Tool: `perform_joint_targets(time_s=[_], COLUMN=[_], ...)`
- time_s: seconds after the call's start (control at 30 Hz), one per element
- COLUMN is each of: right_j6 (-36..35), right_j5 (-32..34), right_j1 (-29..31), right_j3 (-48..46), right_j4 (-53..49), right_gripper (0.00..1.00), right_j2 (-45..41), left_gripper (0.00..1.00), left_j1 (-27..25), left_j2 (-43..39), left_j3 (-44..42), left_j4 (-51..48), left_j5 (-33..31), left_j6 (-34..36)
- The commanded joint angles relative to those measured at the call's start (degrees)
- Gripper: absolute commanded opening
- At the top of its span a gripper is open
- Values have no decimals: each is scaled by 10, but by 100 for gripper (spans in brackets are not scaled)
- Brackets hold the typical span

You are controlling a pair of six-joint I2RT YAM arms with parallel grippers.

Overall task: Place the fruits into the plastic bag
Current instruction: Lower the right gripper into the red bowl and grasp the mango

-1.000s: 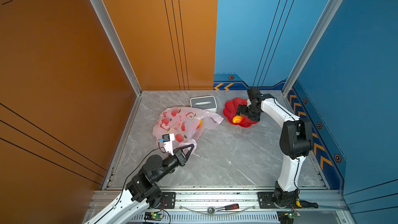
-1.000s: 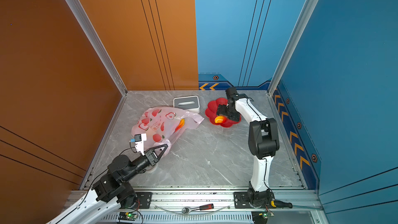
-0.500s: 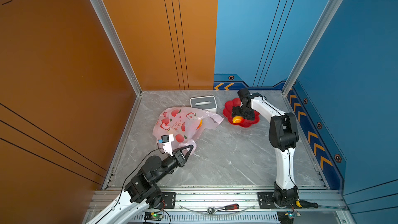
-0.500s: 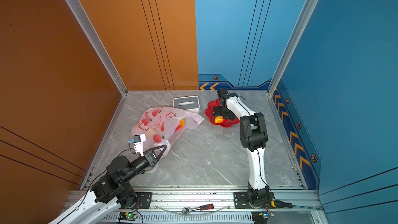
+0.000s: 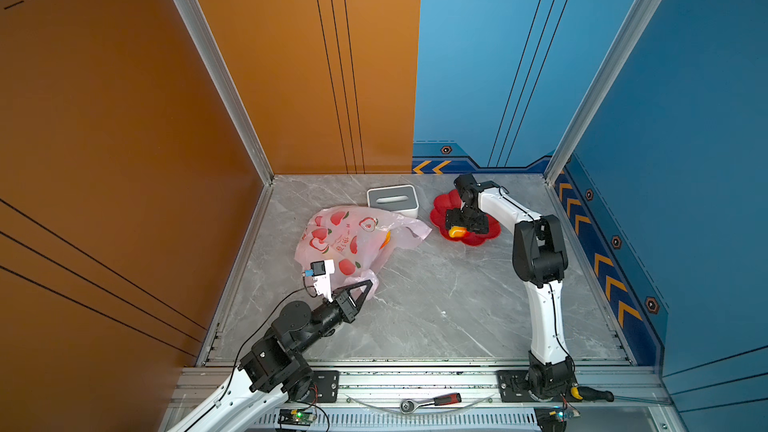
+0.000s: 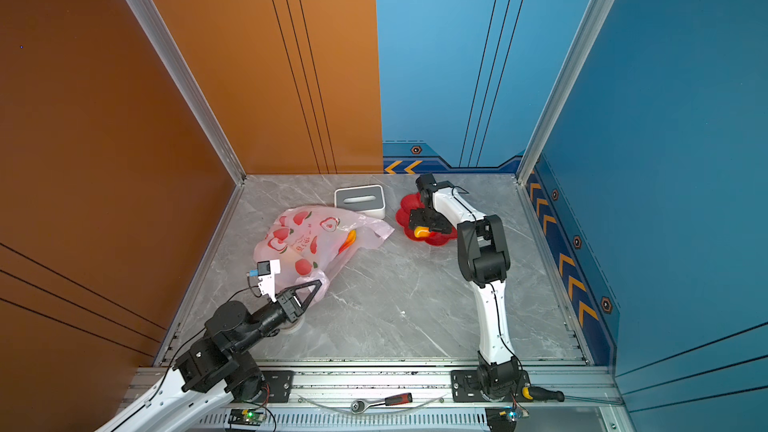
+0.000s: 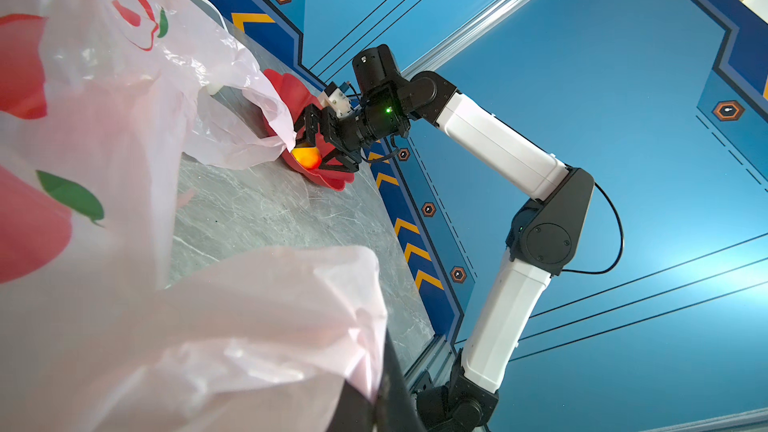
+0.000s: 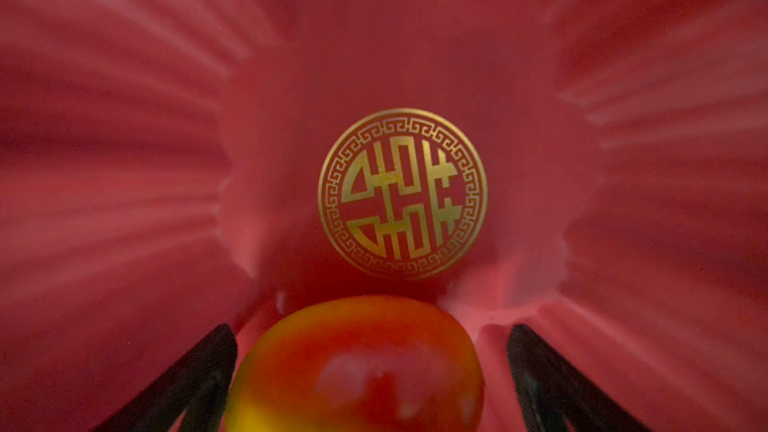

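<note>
The plastic bag (image 5: 345, 234) (image 6: 303, 234) lies crumpled on the marble floor, pale pink with red apple prints. An orange fruit (image 5: 386, 238) (image 6: 349, 239) shows through its film. My left gripper (image 5: 368, 284) (image 6: 318, 284) (image 7: 382, 388) is shut on the bag's near edge, and bag film (image 7: 104, 118) fills the left side of the left wrist view. A yellow-red mango fruit (image 5: 457, 232) (image 6: 420, 232) (image 7: 306, 156) (image 8: 357, 367) rests in the red flower-shaped dish (image 5: 478, 238) (image 8: 166, 160). My right gripper (image 5: 455, 228) (image 6: 419, 227) (image 8: 370, 330) straddles it, open, with gaps on both sides.
A white-and-grey tissue box (image 5: 392, 199) (image 6: 359, 200) stands behind the bag, beside the dish (image 7: 328, 178). A ratchet wrench (image 5: 432, 402) and a screwdriver (image 5: 594, 394) lie on the front rail. Orange and blue walls close in the floor on three sides.
The right arm's elbow and wrist swung leftward, mostly in the first half second, while its open gripper stayed over the mango. The left arm and the bag have not moved.
</note>
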Motion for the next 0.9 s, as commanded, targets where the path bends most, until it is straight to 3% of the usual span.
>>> perform_joint_targets(time_s=[0.0, 0.2, 0.57, 0.87], right_j6=[-9, -9, -11, -13], right_j5=[14, 14, 6, 3], right_j1=[2, 2, 3, 8], right_j3=[22, 26, 25, 22], right_j4=[-19, -20, -20, -23], right_gripper=[100, 100, 91, 93], right_j2=[9, 15, 16, 25], left_gripper=[0, 0, 0, 0], left_j1=[1, 1, 1, 1], left_j2=[-8, -9, -5, -2], left_j3=[-2, -1, -2, -5], left_j4=[-4, -6, -2, 3], left_j5=[-12, -14, -14, -13], left_j6=[-2, -3, -5, -7])
